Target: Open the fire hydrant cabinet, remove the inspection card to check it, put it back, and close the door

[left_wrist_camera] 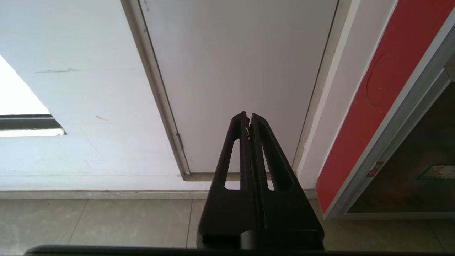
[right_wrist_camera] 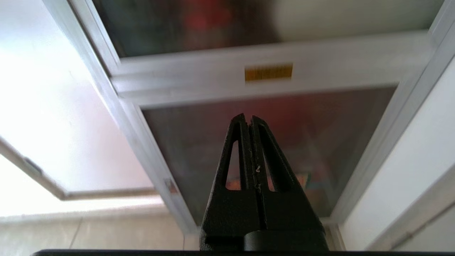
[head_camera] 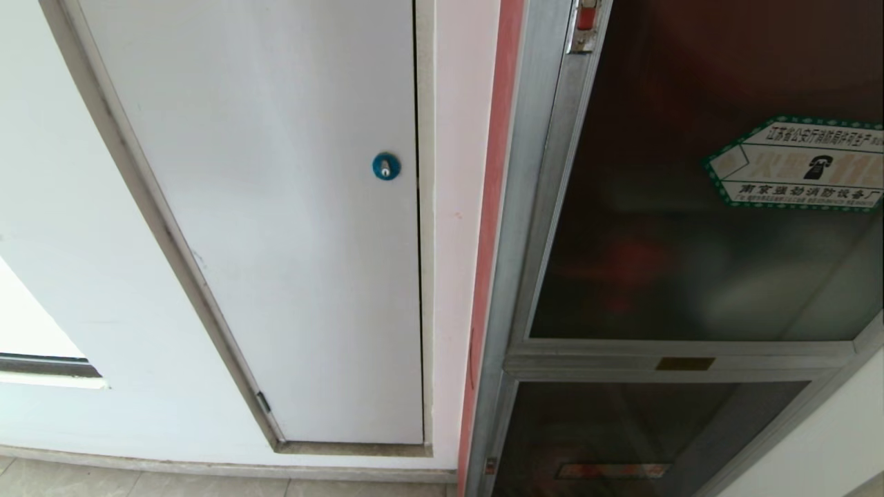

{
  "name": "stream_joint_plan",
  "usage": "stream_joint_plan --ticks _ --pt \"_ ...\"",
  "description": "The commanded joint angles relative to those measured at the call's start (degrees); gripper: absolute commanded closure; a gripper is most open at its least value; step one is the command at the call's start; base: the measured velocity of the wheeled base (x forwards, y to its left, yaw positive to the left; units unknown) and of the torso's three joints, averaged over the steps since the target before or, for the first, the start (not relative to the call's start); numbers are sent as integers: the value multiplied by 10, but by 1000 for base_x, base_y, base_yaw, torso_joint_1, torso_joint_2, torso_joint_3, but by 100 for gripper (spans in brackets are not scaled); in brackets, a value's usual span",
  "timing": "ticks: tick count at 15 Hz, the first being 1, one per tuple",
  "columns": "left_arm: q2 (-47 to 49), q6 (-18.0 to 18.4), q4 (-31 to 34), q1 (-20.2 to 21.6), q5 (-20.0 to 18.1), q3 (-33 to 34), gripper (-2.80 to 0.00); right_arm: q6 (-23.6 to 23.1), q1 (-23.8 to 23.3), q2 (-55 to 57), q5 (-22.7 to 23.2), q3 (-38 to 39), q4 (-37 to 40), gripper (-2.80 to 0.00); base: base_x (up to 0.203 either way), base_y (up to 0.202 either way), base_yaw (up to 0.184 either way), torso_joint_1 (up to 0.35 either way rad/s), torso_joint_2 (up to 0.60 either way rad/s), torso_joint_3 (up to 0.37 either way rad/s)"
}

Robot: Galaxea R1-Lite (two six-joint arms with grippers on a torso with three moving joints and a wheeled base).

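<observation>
Both grippers pressed together, empty.
Left gripper [left_wrist_camera: 249,117] with black fingers [left_wrist_camera: 265,156] touching along their length, holding nothing; right gripper [right_wrist_camera: 249,118] likewise closed tight, nothing between its fingers [right_wrist_camera: 234,160].

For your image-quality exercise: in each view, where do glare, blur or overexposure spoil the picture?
Head view: sharp, soft reflections on the door glass. Left wrist view: a blown-out white patch at one edge. Right wrist view: blurred, the white wall washed out beside the fire hydrant cabinet.

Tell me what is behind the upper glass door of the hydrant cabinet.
Behind the closed door only a blurred red shape and a pale patch show through the dark glass. The hexagonal sticker covers part. No inspection card can be made out.
</observation>
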Motion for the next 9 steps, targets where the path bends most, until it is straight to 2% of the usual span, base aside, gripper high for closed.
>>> stream_joint_plan --ticks 1,6,9 --pt "1 0 0 0 -1 0 0 0 0 4 -1 -29 6 0 0 0 0 0 0 0" --pt "1 0 1 0 0 0 0 1 1 101 15 -131 11 0 0 0 0 0 0 0" --pt "1 0 0 0 0 0 0 2 2 190 74 -234 11 0 0 0 0 0 0 0"
